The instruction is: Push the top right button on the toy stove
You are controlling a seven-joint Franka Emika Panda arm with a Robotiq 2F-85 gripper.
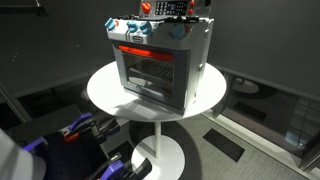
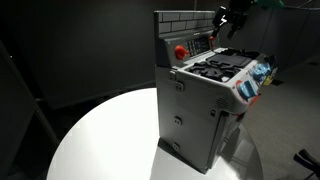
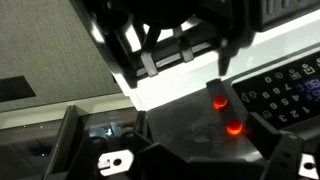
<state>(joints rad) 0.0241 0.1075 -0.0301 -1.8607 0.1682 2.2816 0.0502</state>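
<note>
Gripper (image 3: 185, 66) hangs empty, jaws apart, above one toy stove (image 1: 150, 68). Two red buttons (image 3: 218, 101) glow; one white table (image 1: 100, 88) underneath.

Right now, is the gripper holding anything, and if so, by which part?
Nothing is held, as far as visible. In the wrist view the gripper has its jaws apart, with the toy stove and its red buttons beyond.

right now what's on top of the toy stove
Black burners on the toy stove, a back panel with a red button, and the tool above it. The tool hides part of the panel.
</note>
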